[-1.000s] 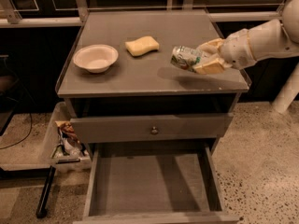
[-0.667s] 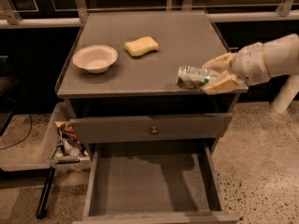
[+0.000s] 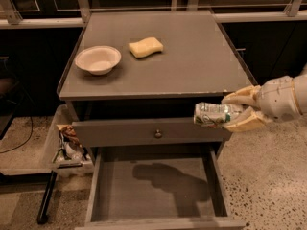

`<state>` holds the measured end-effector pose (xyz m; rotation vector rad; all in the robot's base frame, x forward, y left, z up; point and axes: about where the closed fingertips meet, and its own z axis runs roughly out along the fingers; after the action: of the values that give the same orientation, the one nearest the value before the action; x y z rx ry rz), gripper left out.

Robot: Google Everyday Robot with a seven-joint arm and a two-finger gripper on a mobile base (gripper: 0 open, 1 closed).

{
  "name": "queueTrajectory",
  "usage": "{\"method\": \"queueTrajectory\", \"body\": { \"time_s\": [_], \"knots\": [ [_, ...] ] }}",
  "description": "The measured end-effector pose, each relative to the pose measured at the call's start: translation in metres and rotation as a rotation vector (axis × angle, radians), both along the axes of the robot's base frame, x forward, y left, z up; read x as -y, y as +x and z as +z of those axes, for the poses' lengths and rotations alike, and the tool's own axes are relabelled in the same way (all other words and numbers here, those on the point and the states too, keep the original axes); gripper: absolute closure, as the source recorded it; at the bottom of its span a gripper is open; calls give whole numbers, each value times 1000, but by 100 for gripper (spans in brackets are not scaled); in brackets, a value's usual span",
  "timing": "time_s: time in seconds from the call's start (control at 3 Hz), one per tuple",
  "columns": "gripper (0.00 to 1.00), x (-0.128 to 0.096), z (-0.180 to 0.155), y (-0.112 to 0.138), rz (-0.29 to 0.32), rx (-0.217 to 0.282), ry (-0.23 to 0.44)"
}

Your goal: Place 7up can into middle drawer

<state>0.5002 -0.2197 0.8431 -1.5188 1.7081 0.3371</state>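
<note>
You are looking down at a cabinet (image 3: 192, 66) whose drawer (image 3: 153, 190) is standing pulled out at the bottom, its grey floor showing beneath the closed front (image 3: 120, 133) with a knob. Your gripper (image 3: 226, 113) is hovering off the cabinet's right front corner, above the drawer's right side and level with that front, its two fingers clamping the can (image 3: 211, 114), which is lying sideways between them. On the top, well apart from it, a bowl (image 3: 98, 59) is sitting left of a sponge (image 3: 145, 47).
</note>
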Motion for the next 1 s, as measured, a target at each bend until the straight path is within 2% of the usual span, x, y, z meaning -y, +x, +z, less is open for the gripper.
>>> {"method": "queueTrajectory", "body": {
  "time_s": [0.67, 1.0],
  "knots": [
    [100, 0, -12, -4, -5, -15, -21],
    [100, -6, -63, 2, -23, -82, -62]
  ]
}}
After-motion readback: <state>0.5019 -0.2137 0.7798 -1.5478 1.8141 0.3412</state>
